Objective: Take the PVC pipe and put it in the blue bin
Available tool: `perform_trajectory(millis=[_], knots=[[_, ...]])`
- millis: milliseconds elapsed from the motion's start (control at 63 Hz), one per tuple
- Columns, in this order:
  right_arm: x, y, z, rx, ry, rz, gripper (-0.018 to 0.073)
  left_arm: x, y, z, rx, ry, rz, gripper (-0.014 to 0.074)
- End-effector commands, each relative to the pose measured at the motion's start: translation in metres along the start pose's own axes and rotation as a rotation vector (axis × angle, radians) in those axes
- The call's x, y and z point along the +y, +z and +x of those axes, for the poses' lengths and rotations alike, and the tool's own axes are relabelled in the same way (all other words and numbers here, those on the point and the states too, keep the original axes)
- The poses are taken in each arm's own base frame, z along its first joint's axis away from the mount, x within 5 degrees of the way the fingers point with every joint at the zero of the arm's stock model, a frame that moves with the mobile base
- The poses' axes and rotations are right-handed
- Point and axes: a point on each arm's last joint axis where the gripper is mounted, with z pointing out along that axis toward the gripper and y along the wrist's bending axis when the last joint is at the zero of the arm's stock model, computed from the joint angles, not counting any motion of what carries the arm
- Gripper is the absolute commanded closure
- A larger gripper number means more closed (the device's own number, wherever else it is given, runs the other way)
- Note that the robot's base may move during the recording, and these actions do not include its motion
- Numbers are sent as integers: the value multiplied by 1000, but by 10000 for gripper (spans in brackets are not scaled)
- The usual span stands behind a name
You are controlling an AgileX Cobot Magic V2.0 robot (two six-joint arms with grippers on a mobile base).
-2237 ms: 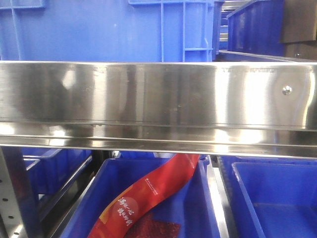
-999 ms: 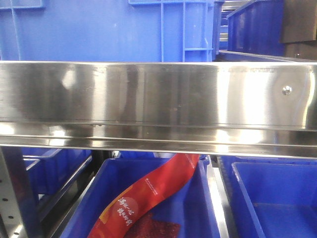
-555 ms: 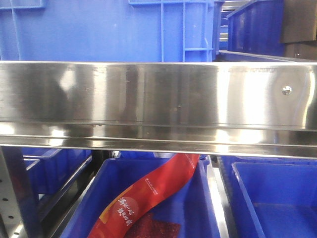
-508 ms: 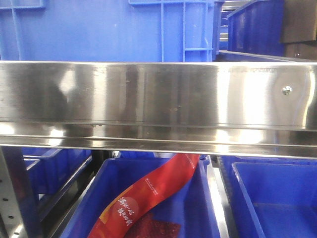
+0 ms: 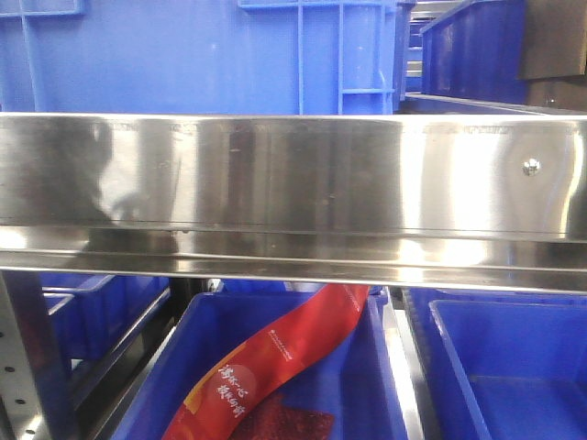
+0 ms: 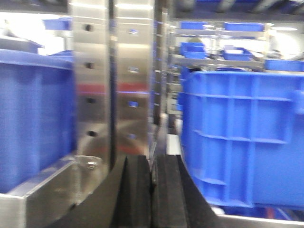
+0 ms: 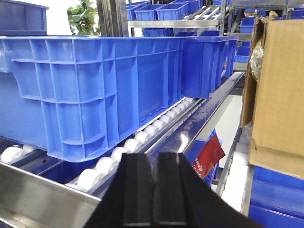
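**Both pincers closed and empty, no PVC pipe in sight**

The left pincer (image 6: 152,190) has its black pads pressed together with nothing between them; its view is blurred, so detail is soft. At 12 o'clock from it stands a perforated steel upright (image 6: 111,85), with a blue bin (image 6: 244,137) at 2 o'clock and another blue bin (image 6: 33,118) at 10 o'clock, cut off by the frame edge.

The right pincer (image 7: 154,190) is likewise closed on nothing. At 10 o'clock a large blue crate (image 7: 95,85) sits on white rollers (image 7: 128,147); a cardboard box (image 7: 278,90) at 2 o'clock is cropped.

In the front view a steel shelf rail (image 5: 293,192) blocks most of the scene. Below it a red packet (image 5: 275,367) lies in a blue tote (image 5: 367,385), partly hidden. The PVC pipe appears in no view.
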Motion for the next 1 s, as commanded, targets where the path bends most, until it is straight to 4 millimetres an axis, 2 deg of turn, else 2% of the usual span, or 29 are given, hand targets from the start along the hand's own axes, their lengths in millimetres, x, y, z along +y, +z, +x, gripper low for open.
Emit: perform_trajectory(millis=[0, 270, 650, 983], knots=[[-1, -1, -3, -29, -7, 8, 728, 1, -1, -2, -24, -4, -26, 707], [-1, -1, -3, -29, -7, 8, 728, 5, 0, 11, -9, -20, -90, 707], [-1, -1, -3, -29, -7, 8, 728, 10, -1, 13, 1, -7, -176, 707], [-1, -1, -3, -29, -7, 8, 728, 12, -1, 32, 49, -23, -191, 707]])
